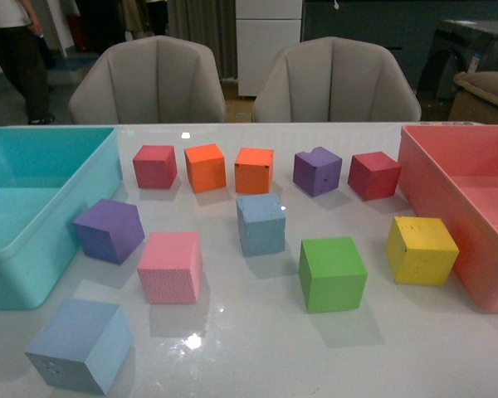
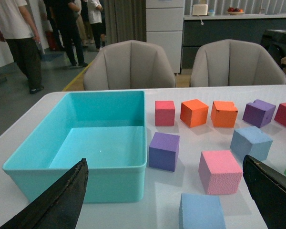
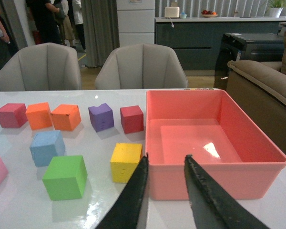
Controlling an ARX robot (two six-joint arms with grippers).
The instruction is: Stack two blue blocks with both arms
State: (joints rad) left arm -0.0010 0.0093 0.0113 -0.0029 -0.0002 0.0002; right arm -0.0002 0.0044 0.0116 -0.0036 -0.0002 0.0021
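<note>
Blue blocks: central block (image 1: 261, 224); near-left block (image 1: 81, 344); well apart
Left end effector (image 2: 164, 161): wide apart
Right end effector (image 3: 166, 158): narrowly apart

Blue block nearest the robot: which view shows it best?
Front view: the blue block shows whole, top and two sides. The left wrist view cuts it at the frame edge; the right wrist view misses it.

Blue blocks (image 1: 261, 224) matte foam; table (image 1: 257, 356) glossy; turquoise bin (image 1: 33, 274) smooth plastic.

The left bin (image 1: 17, 249) sits at nine o'clock on the tabletop (image 1: 257, 356), the right bin (image 1: 448, 207) at three, a row of blocks (image 1: 254, 170) at twelve, the near block (image 1: 81, 344) at seven.
</note>
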